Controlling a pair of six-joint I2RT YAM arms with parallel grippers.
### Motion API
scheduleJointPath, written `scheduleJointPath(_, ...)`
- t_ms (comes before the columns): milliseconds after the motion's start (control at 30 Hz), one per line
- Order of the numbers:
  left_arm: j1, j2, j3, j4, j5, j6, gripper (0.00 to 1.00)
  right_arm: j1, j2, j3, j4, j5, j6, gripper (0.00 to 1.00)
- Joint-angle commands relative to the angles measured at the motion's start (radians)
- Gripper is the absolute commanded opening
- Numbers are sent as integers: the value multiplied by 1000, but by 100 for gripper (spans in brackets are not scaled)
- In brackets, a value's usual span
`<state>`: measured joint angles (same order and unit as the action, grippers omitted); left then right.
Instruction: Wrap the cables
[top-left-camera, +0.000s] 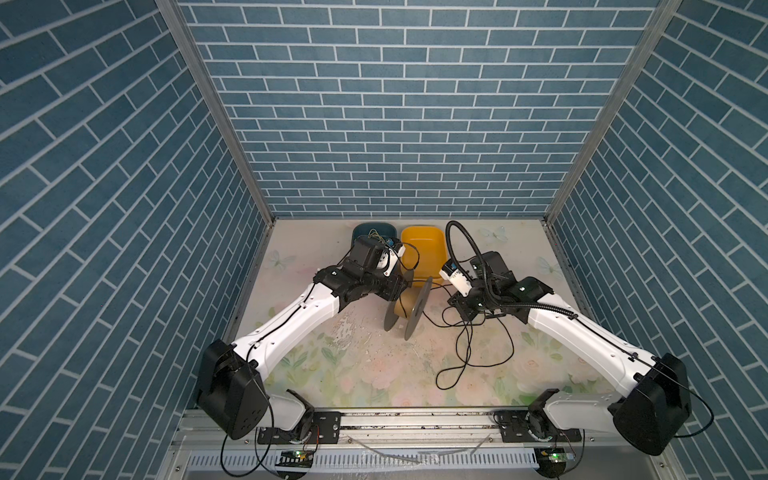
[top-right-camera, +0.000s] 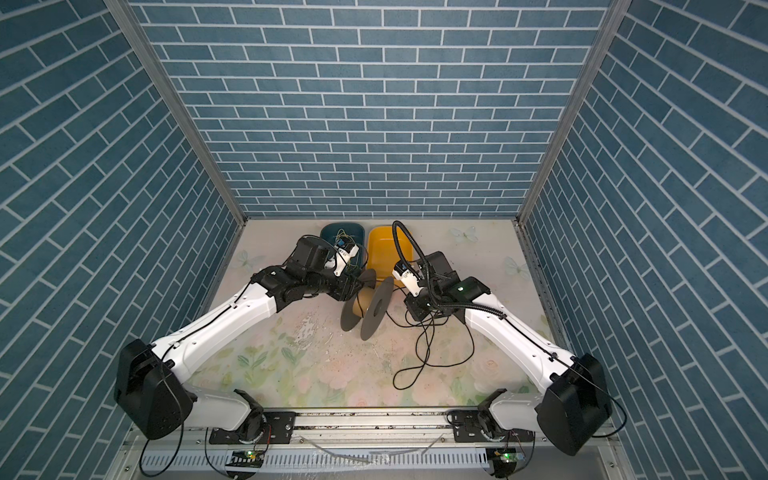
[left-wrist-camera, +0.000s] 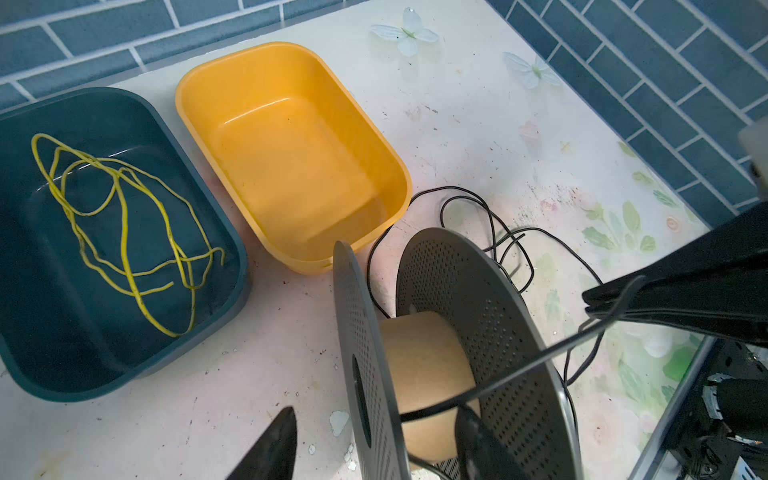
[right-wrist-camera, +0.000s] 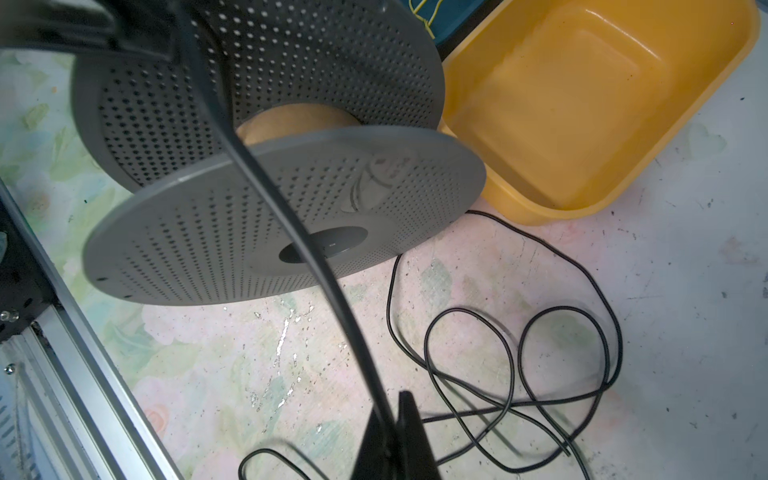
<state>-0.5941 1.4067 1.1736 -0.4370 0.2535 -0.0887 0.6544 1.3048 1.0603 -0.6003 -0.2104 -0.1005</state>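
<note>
Cables (right-wrist-camera: 332, 291): loose loops on table (top-left-camera: 353, 374) right of spool (left-wrist-camera: 478, 291). One strand runs taut from the right gripper (right-wrist-camera: 395, 415), clamped on it, to the cardboard core (left-wrist-camera: 424, 353); its end is hidden behind the flange. Left gripper (left-wrist-camera: 376, 411) is spread, straddling the left flange. Top views hide its fingers.
</note>
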Motion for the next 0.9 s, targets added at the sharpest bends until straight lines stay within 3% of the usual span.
scheduleJointPath(0, -1, -6, -25, 41, 3, 16, 61, 7, 23, 64, -24, 10, -62, 0)
scheduleJointPath(167, -1, 16, -7, 29, -10, 18, 52, 9, 39, 86, -25, 9, -78, 0)
scheduleJointPath(400, -17, 20, -12, 8, -39, 27, 51, 14, 64, 120, -35, 10, -92, 0)
scheduleJointPath(467, -18, 3, -37, 34, -50, 6, 58, 13, 74, 131, -39, 16, -96, 0)
scheduleJointPath(500, -17, -11, -53, 49, -57, -5, 69, 14, 79, 136, -41, 20, -97, 0)
scheduleJointPath(600, -16, -45, -88, 73, -66, -18, 72, 13, 87, 142, -38, 26, -104, 0)
scheduleJointPath(867, -17, -46, -113, 87, -28, -22, 58, 14, 96, 153, -14, 19, -121, 0)
